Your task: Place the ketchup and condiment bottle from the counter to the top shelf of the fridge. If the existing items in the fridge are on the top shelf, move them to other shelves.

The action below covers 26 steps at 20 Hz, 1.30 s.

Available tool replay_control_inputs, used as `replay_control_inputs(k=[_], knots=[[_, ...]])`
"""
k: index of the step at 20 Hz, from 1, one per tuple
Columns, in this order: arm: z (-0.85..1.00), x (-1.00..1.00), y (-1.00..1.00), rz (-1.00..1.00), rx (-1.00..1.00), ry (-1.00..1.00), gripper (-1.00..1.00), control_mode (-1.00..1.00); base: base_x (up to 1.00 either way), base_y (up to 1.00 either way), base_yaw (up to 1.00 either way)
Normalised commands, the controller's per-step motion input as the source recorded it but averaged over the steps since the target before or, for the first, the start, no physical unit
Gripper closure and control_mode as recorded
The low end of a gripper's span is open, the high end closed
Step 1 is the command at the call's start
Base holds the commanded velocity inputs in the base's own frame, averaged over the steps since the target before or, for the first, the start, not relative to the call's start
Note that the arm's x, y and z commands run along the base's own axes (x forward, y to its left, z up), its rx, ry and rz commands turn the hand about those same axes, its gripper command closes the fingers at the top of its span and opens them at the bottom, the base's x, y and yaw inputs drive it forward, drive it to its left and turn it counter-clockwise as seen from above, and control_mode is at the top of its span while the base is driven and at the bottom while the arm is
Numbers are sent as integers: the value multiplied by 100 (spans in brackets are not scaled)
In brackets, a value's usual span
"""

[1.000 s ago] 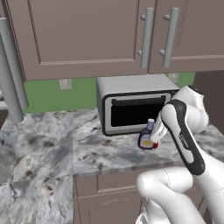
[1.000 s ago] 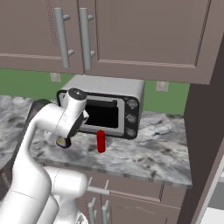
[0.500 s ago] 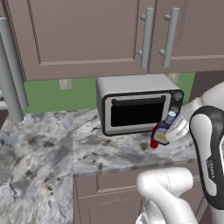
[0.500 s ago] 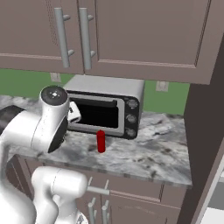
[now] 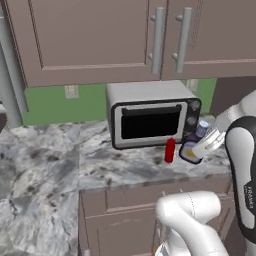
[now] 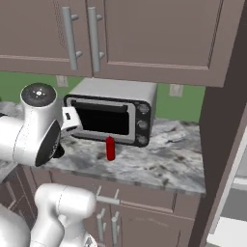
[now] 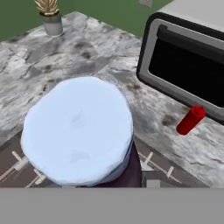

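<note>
Up close, the claw (image 5: pixel 196 151) pinches the condiment bottle (image 5: pixel 190 150), whose pale cap (image 7: pixel 78 130) hides the fingertips.

Toaster oven (image 5: pixel 152 120) blocks counter (image 5: pixel 60 165) rear; ketchup (image 5: pixel 170 150) stands before it; left stretch apparently open.

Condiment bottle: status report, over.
Gripper shut on condiment bottle, bottle carried tilted off the counter. Ketchup upright on the counter before the toaster oven. Nothing seen in the way.
</note>
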Motion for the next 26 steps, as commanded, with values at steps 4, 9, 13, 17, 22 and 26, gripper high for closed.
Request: replay_control_inputs(k=[4, 9, 13, 17, 22, 26], knots=[[0, 0, 0, 0, 0, 0, 100, 100, -100, -90, -1], [0, 0, 0, 0, 0, 0, 100, 100, -89, -100, -15], [0, 0, 0, 0, 0, 0, 100, 100, -4, -100, -36], [0, 0, 0, 0, 0, 0, 100, 100, 39, -100, -32], [0, 0, 0, 0, 0, 0, 100, 100, 74, -49, -15], [0, 0, 0, 0, 0, 0, 100, 100, 94, 0, 0]])
